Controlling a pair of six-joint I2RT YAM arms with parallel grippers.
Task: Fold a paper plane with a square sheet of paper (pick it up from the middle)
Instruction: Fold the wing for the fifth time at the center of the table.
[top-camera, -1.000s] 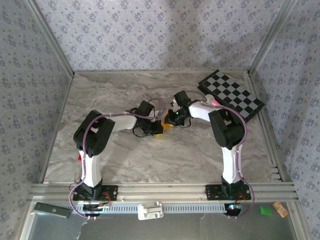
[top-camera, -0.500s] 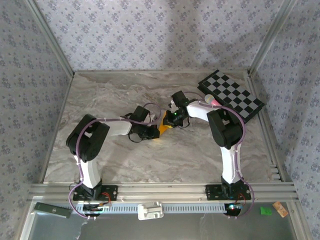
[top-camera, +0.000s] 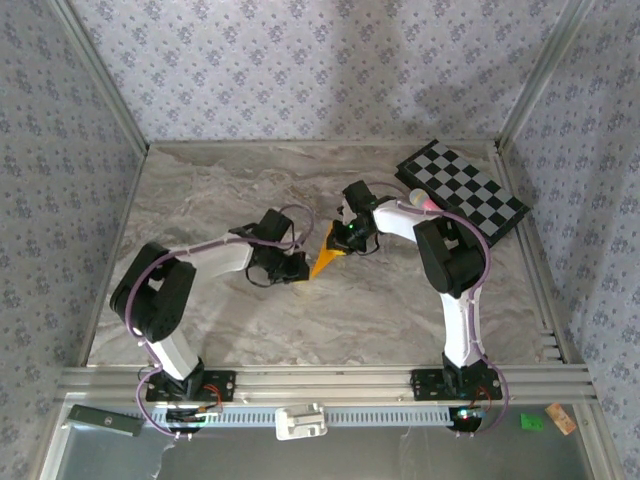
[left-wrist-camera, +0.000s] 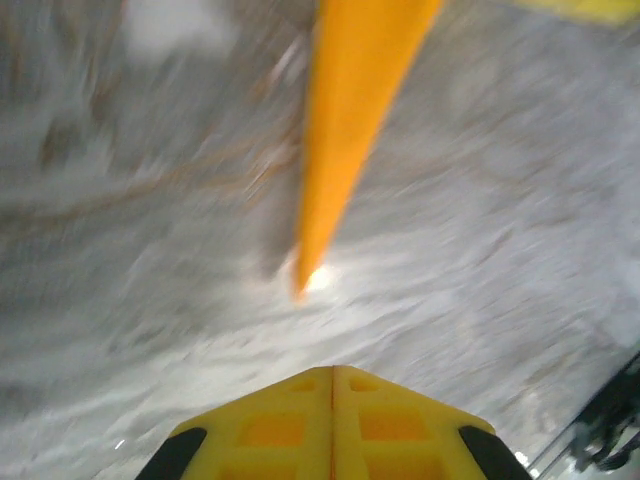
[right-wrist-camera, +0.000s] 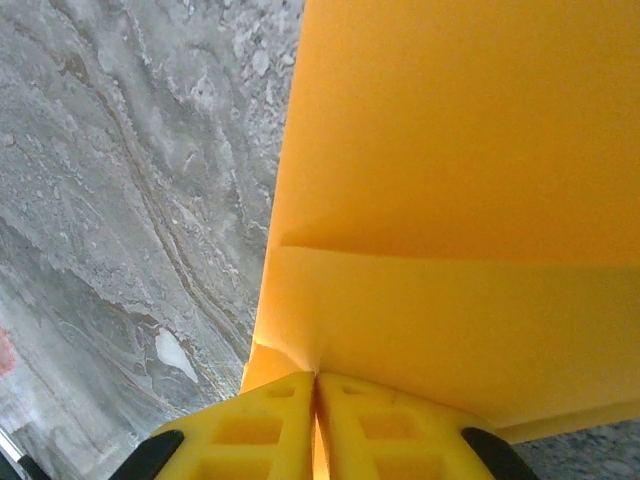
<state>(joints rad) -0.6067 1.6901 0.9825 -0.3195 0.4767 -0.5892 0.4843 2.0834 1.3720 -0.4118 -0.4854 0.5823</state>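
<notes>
my right gripper (right-wrist-camera: 316, 380) is pinching the paper plane (top-camera: 326, 259), its nose pointing away from the checkered board (top-camera: 462, 190); left gripper (left-wrist-camera: 332, 375) is pressing together, empty.

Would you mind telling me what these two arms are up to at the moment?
Two robot arms are working on an orange paper plane on the marble table. The right gripper is shut on the wider end of the folded paper, which already narrows to a sharp point. The left gripper is shut with nothing in it, its tips a little short of that point. A checkered board lies off to the far right, apart from both arms.
</notes>
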